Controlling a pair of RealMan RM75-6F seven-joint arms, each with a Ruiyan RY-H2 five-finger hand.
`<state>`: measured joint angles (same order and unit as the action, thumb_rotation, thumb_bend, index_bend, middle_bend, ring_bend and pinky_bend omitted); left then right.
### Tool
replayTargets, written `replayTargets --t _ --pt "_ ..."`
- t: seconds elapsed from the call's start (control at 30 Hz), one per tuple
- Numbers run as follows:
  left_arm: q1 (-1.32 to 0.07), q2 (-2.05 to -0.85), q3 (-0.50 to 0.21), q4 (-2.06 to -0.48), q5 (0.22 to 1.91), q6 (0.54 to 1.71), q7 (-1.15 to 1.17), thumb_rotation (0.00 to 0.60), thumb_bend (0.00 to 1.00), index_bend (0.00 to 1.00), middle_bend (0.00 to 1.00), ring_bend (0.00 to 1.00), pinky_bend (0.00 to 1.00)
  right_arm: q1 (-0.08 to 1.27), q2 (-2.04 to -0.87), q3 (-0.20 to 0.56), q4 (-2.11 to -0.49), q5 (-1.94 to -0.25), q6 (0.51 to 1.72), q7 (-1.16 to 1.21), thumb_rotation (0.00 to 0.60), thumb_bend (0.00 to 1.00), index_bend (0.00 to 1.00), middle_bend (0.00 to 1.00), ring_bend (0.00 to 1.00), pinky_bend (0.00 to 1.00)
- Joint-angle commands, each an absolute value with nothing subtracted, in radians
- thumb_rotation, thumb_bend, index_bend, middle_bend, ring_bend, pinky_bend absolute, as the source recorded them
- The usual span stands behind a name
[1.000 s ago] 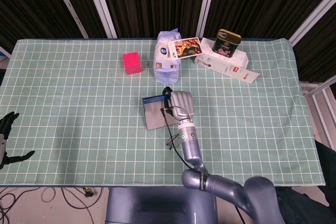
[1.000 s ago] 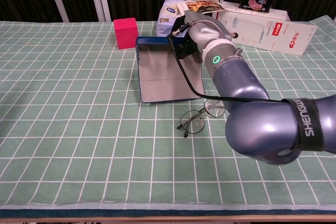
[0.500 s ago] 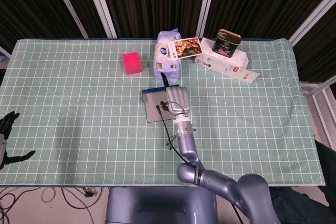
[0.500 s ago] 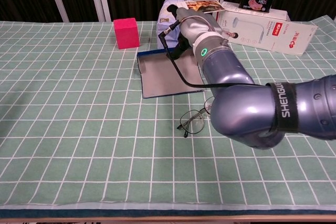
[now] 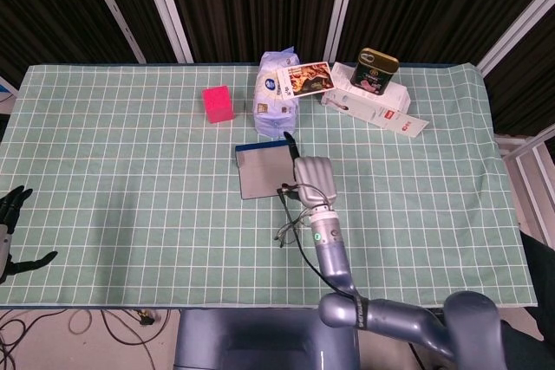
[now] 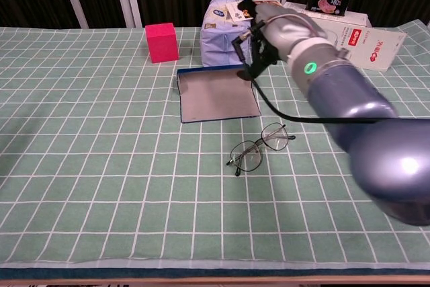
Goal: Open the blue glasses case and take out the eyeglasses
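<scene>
Blue glasses case (image 6: 216, 95) lying flat on the green checked surface (image 5: 130, 171), near the middle, with its grey inside showing. Eyeglasses (image 6: 259, 146) out on the cloth at about 5 o'clock from the case, just apart from it. Right hand (image 6: 279, 28) up above the case's right edge, fingers curled in, holding nothing. Left hand (image 5: 10, 210) far off at 9 o'clock over the surface's left end, fingers spread, holding nothing. Pink cube (image 5: 217, 103) at 11 o'clock from the case.
</scene>
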<state>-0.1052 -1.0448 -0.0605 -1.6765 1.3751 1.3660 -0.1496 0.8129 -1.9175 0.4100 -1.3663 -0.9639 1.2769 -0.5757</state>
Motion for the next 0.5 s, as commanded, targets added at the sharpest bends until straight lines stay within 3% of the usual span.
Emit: replayTargets --t 0.03,0.17,0.23,0.5 --pt "-0.103 -1.049 -0.06 -1.669 1.376 1.373 -0.135 0.6 0.0 0.0 0.0 0.0 0.0 0.62 -1.68 0.256 -1.652 -0.995 1.375 -0.621 0.6 0.27 0.0 0.28 0.37 0.45" --pt "-0.101 -1.056 -0.06 -1.66 1.382 1.383 -0.122 0.6 0.0 0.0 0.0 0.0 0.0 0.514 -1.505 0.157 -1.808 -1.043 1.404 -0.575 0.6 0.21 0.0 0.06 0.09 0.31" --pt "-0.099 -1.064 -0.058 -1.65 1.394 1.396 -0.107 0.6 0.0 0.0 0.0 0.0 0.0 0.458 -1.41 0.103 -1.876 -1.075 1.414 -0.531 0.6 0.15 0.0 0.0 0.01 0.28" --pt "-0.095 -1.079 -0.048 -1.633 1.415 1.416 -0.042 0.6 0.0 0.0 0.0 0.0 0.0 0.297 -1.231 -0.042 -1.889 -1.241 1.491 -0.351 0.6 0.06 0.0 0.0 0.0 0.25"
